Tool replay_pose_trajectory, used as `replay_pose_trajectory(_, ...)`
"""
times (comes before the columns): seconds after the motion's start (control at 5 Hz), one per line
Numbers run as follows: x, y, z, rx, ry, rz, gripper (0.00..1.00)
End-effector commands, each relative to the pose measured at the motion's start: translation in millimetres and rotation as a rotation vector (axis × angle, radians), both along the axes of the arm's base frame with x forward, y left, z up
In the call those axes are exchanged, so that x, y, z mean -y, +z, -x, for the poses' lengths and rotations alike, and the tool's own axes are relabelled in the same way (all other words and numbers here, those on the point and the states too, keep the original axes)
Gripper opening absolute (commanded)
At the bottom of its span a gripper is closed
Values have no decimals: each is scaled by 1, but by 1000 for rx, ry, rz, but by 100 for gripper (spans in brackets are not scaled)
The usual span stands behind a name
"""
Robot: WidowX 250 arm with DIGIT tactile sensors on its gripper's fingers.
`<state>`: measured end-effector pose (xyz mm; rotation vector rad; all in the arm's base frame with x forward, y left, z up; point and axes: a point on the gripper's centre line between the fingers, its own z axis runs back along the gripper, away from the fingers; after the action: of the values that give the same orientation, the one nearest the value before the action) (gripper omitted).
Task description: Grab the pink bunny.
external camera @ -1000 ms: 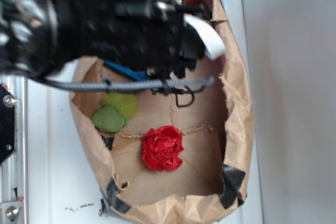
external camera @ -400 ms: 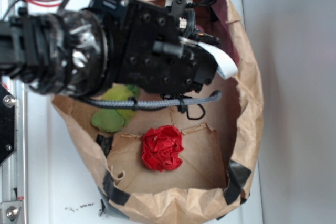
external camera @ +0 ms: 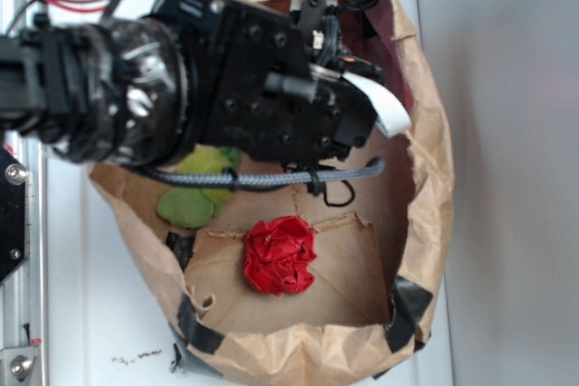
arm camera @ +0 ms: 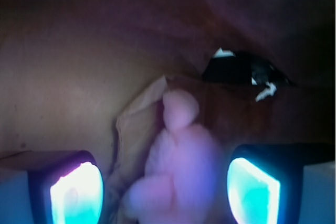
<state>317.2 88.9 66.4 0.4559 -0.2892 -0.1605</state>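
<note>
Pre-grasp step. End effector (arm camera: 165, 182) wide open, pads either side of the pink bunny (arm camera: 178, 177) on the paper bag (external camera: 412, 187) floor. Next, probably: lower slightly, then close.

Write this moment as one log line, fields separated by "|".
stage: approach | gripper: open, low in paper bag | bunny: between fingers, not gripped | red ball: untouched

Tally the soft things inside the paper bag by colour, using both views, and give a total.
Pink: 1, the pink bunny, seen only in the wrist view, between the fingers of the open hand.
Lime green: 1, the plush toy, partly hidden under the arm.
Red: 1, the cloth ball.
Total: 3.
</note>
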Motion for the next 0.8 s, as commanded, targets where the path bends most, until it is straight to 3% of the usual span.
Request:
replay_pose_trajectory(0.0, -2, -16, 3, -107, -22, -93, 100)
replay_pose_trajectory(0.2, 6, -25, 4, -66, -35, -148, 100)
replay_pose_trajectory(0.6, 12, -43, 10, -42, -54, -247, 100)
